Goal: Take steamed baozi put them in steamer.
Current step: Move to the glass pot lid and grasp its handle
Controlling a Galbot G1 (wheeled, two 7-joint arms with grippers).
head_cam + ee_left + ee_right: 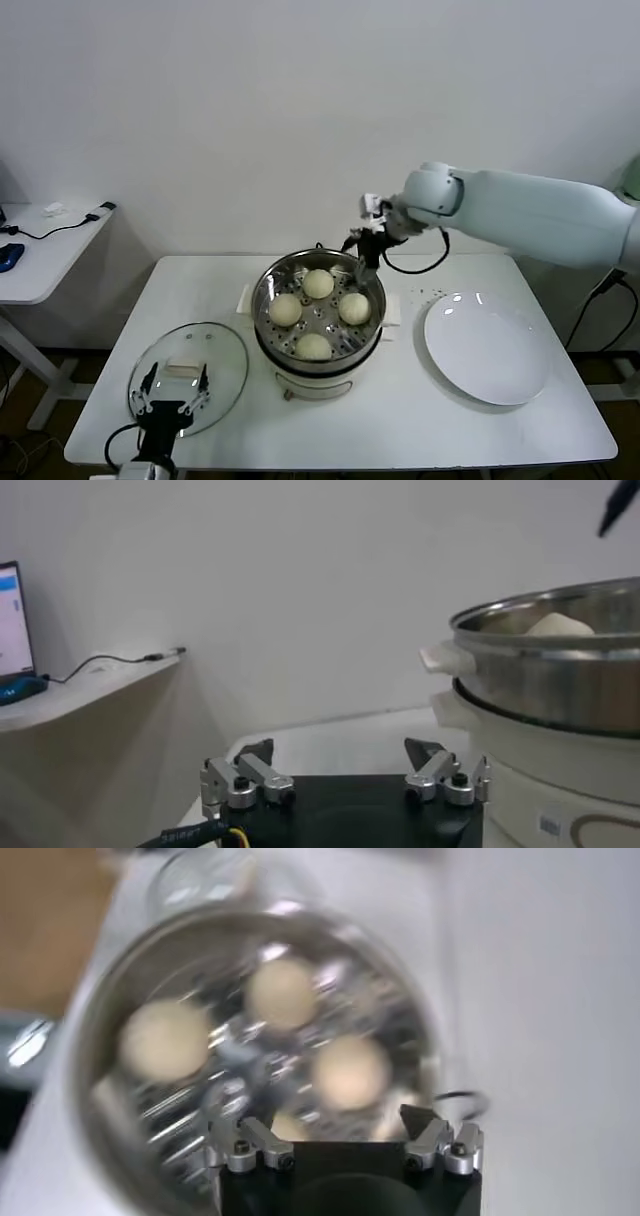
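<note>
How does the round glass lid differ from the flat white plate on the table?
The round glass lid is see-through with a handle on top and lies left of the shiny steel steamer; the flat white plate is opaque, bare, and lies right of it. The open left gripper hangs over the lid; nothing is over the plate. Both are round.

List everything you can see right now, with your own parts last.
steamed baozi: four, cream-white, all on the steamer's tray
steamer: one, shiny steel on white base, table centre
glass lid: one, clear, on table left of the steamer
plate: one, white, bare, right of the steamer
table: one, white
side desk: one, white, far left, with cables
left end effector: open, low over the lid
right end effector: open, above the steamer's back rim
</note>
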